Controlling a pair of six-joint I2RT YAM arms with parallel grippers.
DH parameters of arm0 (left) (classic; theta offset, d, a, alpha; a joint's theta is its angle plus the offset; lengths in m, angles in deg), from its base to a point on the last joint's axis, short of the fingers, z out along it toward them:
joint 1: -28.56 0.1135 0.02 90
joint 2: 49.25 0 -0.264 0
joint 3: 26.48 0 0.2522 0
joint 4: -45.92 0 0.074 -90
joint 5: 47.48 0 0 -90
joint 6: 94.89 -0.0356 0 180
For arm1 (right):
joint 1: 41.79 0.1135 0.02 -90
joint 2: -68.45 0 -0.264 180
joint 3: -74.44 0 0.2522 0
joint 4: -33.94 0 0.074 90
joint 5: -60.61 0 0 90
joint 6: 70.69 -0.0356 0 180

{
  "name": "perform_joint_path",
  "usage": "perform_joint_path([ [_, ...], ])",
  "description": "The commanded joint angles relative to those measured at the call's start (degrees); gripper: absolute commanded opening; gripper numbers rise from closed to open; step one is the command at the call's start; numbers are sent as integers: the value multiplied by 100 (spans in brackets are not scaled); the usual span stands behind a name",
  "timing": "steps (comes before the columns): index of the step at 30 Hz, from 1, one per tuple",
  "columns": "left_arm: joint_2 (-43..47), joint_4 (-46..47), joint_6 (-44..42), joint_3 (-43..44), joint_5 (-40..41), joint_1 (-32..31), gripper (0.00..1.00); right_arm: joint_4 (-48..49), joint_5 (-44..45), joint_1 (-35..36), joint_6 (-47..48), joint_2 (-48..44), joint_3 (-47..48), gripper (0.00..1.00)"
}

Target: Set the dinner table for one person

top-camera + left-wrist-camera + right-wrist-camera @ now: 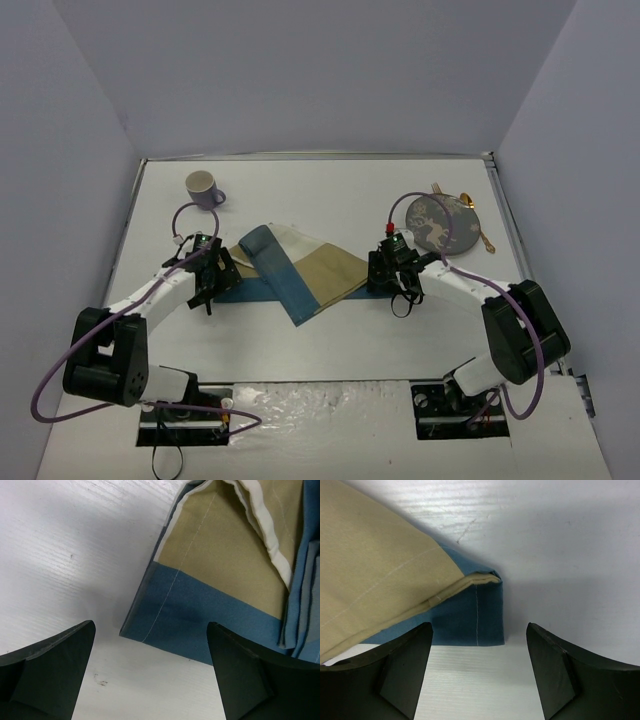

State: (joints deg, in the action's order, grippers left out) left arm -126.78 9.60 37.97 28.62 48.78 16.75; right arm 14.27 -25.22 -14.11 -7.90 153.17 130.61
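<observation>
Bright, even light casts soft shadows on the dinner table [330,190]; wrist views sharp.

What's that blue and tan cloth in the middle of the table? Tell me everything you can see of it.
The cloth is a tan placemat with blue borders, pale stitching and a white underside. It lies rumpled and folded over itself on the table, not flat. The open left gripper and right gripper each straddle a corner; neither grips it.
</observation>
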Motion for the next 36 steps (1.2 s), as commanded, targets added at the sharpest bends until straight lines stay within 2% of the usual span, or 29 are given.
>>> perform_joint_path([
  [1, -117, 543, 152, -30, 77, 30, 89, 285, -12, -44, -224, -105, -208, 72],
  [5, -341, 639, 196, -56, 51, 30, 84, 397, 13, -44, -241, -36, -277, 72],
  [11, -465, 621, 236, -100, 20, 17, 68, 450, -9, -44, -272, 79, -325, 72],
  [18, -460, 676, 277, -229, -74, -17, 51, 488, -128, -27, -311, 125, -402, 63],
  [22, -522, 692, 301, -276, -90, -63, 35, 526, -267, -35, -319, 163, -425, 51],
  [26, -503, 615, 311, -279, -85, -82, 9, 529, -345, -26, -338, 176, -459, 37],
  [28, -500, 588, 303, -276, -121, -84, 1, 537, -356, -26, -338, 168, -454, 27],
  [32, -263, 429, 266, -46, -325, -93, 0, 493, -356, -24, -281, -45, -288, 5],
  [36, 400, -375, 18, 753, -267, -93, 0, -111, -260, -35, -80, -497, 282, 0],
])
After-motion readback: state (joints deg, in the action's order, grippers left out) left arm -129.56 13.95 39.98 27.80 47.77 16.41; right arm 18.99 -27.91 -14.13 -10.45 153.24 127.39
